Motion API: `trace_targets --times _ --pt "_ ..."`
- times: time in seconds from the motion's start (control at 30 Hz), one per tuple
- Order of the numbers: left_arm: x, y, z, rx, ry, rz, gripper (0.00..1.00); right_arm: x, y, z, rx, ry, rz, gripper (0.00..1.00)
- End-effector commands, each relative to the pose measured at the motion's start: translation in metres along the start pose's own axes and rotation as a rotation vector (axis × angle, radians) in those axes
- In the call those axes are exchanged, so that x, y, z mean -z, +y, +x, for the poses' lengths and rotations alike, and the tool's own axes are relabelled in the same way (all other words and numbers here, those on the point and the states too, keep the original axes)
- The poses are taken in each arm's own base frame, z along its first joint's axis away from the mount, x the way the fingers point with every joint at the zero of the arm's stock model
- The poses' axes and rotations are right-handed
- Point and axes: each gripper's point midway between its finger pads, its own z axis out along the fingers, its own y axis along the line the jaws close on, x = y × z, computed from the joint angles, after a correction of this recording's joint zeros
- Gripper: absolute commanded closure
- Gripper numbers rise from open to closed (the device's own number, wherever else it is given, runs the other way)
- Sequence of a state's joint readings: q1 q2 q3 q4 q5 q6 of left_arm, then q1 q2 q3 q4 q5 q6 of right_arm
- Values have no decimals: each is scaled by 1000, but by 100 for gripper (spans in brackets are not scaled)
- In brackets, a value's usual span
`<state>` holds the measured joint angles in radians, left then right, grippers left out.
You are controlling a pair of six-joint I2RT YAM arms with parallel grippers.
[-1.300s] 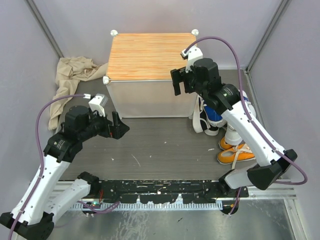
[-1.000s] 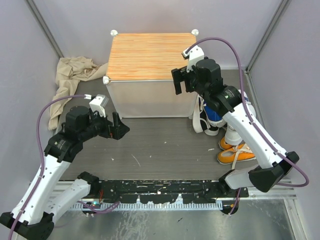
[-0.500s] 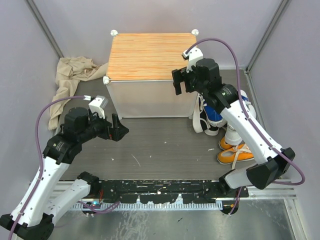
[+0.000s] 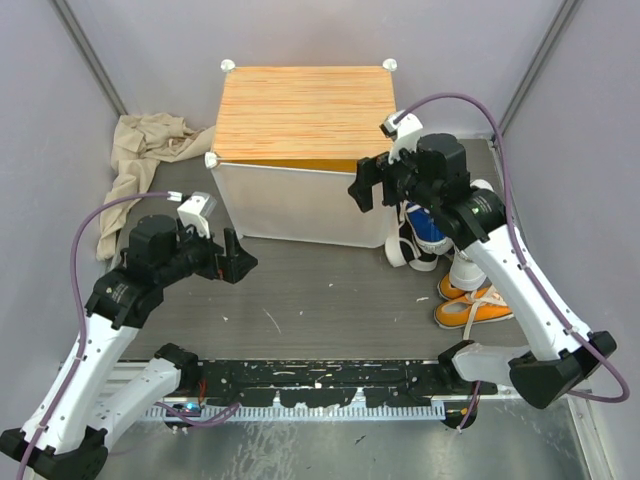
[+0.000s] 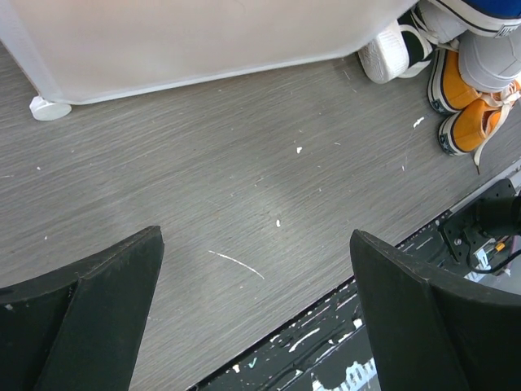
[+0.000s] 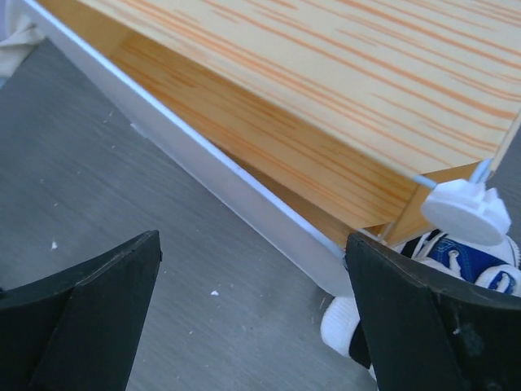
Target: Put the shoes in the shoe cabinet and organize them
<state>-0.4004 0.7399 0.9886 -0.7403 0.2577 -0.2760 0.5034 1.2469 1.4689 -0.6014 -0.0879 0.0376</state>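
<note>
The shoe cabinet (image 4: 305,110) stands at the back centre with its orange striped top. Its pale door panel (image 4: 300,205) is swung out at its right side, showing an orange gap under the top. My right gripper (image 4: 368,188) is open and empty, just off the door's upper right corner. In the right wrist view the cabinet top (image 6: 326,73), door edge (image 6: 244,204) and a white knob (image 6: 464,212) show. The shoes stand right of the cabinet: a black high-top (image 4: 412,245), a blue one (image 4: 430,225), a white one (image 4: 465,265), orange ones (image 4: 475,305). My left gripper (image 4: 235,258) is open and empty, left of the door.
A beige cloth (image 4: 140,160) lies at the back left by the wall. Grey walls close in both sides. A black rail (image 4: 320,385) runs along the near edge. The left wrist view shows the door panel (image 5: 203,41), a white foot knob (image 5: 49,107) and orange shoes (image 5: 468,114).
The door's right side has swung outward from the cabinet, opening a gap. My right gripper has moved nearer. The left arm has barely moved.
</note>
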Motion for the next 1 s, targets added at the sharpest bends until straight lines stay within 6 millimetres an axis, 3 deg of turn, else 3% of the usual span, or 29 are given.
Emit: trace_targets --times 0.0,0.13,0.23,0.4,0.57,0.63,0.77,0.87,0.97 --pt "9 -7 -8 -24 -27 24 2 20 40 12 -32 22 -215 0" --pt "21 -14 -15 -42 -39 35 2 36 66 32 -45 63 -369 0" --pt "43 -33 -30 -59 -62 93 2 52 78 43 -48 68 -437 0" --pt "92 -79 -74 -79 -212 253 2 79 102 56 -60 69 -570 0" --pt "122 -102 -108 -95 -354 323 2 125 150 68 -85 53 -821 0" --pt "123 -105 -121 -90 -380 324 2 143 170 71 -87 34 -907 0" --pt "100 -115 -144 -44 -341 378 2 163 198 82 -87 38 -1012 0" --pt "80 -123 -155 -6 -318 437 2 166 215 91 -89 53 -1078 0" --pt "61 -124 -159 15 -291 442 2 154 219 105 -55 93 -1051 0"
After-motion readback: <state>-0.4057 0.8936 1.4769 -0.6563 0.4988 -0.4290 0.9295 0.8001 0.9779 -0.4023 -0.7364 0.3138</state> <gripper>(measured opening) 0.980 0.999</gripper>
